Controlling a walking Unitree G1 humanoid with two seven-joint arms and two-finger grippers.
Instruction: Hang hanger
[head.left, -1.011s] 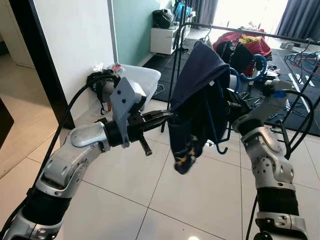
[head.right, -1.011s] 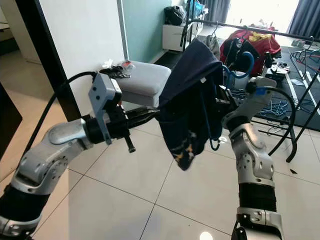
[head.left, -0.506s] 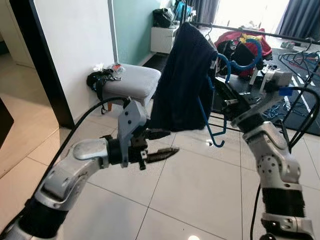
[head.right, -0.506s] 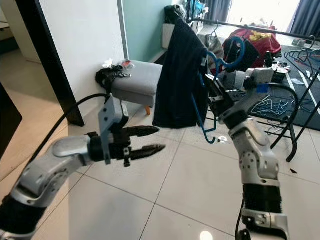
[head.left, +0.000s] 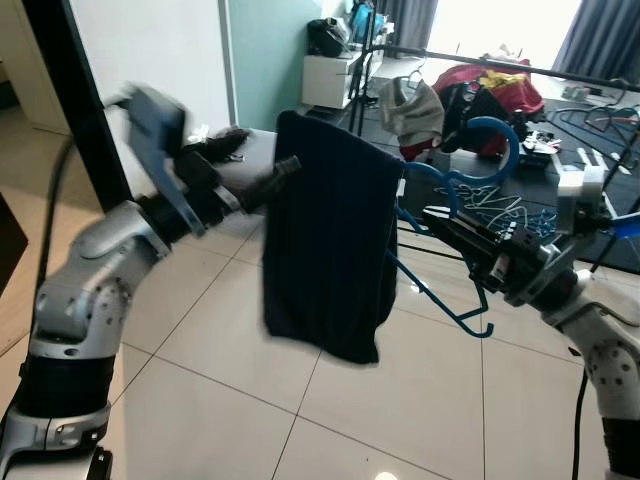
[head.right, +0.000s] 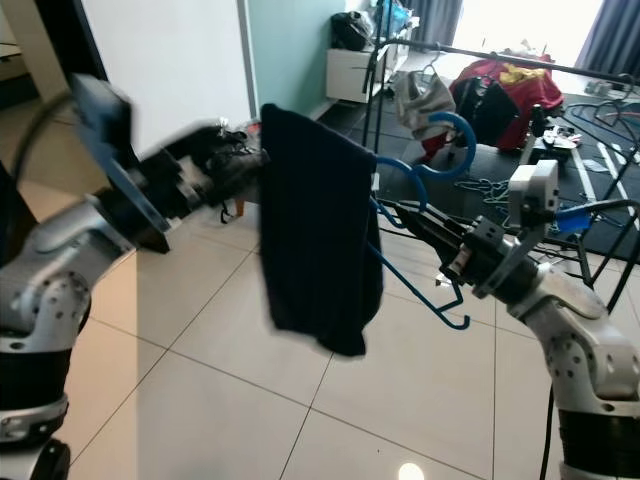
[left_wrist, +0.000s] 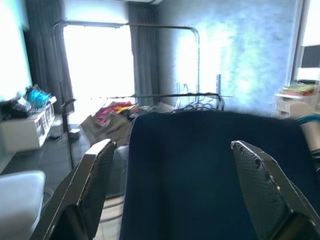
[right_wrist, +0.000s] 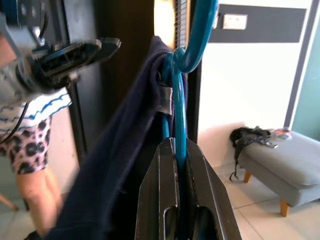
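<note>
We've got the blue hanger (head.right: 425, 250) pinched in the right gripper (head.right: 400, 222), fingers pressed together on the hanger's frame just below the hook; the right wrist view shows the blue bar running straight up out of the two closed fingers. The dark navy garment (head.right: 318, 240) is draped over the hanger and hangs free above the tile floor (head.right: 250, 400), well short of the clothes rail (head.right: 520, 58) at the back of the room. The left gripper (head.left: 283, 170) is raised beside the garment's top edge, fingers (left_wrist: 90, 185) spread wide with the cloth between them but not visibly touching; that arm is motion-blurred in the head views. Judgement: we're in the carry/approach phase, nothing on the rail yet. To do this well, we keep the right grip firm, since the hanger sits tilted and the garment's weight looks offset to one side, so a loose pinch could let it rotate. We'd keep the hook (head.right: 450, 135) pointing up and forward, bring it above the rail, then lower so the hook drops over. The left gripper should either steady the cloth at the shoulder or clear out; half-engaged it risks pulling the garment off the hanger. The rail already carries clothes (head.right: 425, 95), with hangers on the floor (head.right: 535, 210) near its base, so we pick a bare stretch and watch footing. A person (right_wrist: 30, 150) stands close on our left side, so we keep swings small.
</note>
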